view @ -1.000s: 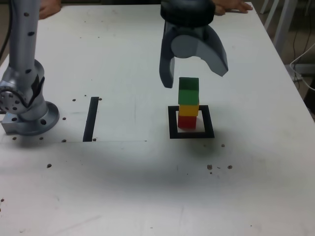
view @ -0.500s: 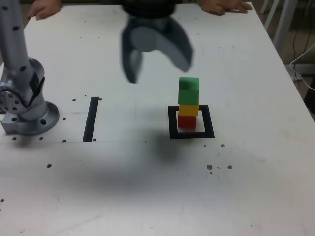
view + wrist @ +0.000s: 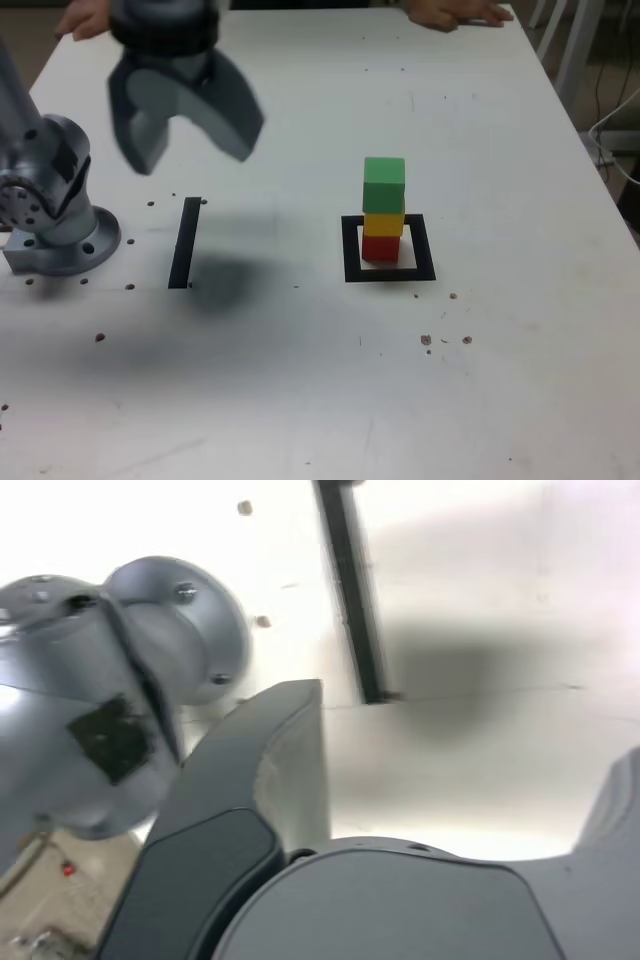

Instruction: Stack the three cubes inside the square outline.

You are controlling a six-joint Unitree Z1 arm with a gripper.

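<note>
Three cubes stand in one stack inside the square outline (image 3: pixel 389 250): the red cube (image 3: pixel 380 246) at the bottom, the yellow cube (image 3: pixel 383 223) on it, the green cube (image 3: pixel 384 185) on top. My gripper (image 3: pixel 192 155) hangs open and empty well above the table toward the exterior view's left, far from the stack and above the straight black strip (image 3: pixel 185 241). In the wrist view, the open gripper (image 3: pixel 470 760) holds nothing between its fingers, and the cubes and outline are out of sight.
The arm's grey base (image 3: pixel 50 205) stands at the exterior view's left and shows as the base (image 3: pixel 110 680) in the wrist view, beside the black strip (image 3: pixel 350 590). A person's hands (image 3: pixel 455 12) rest at the table's far edge. Small dark specks dot the tabletop.
The open gripper has swung away from above the stack toward the exterior view's left, ending over the black strip. The stack of three cubes has not moved.
</note>
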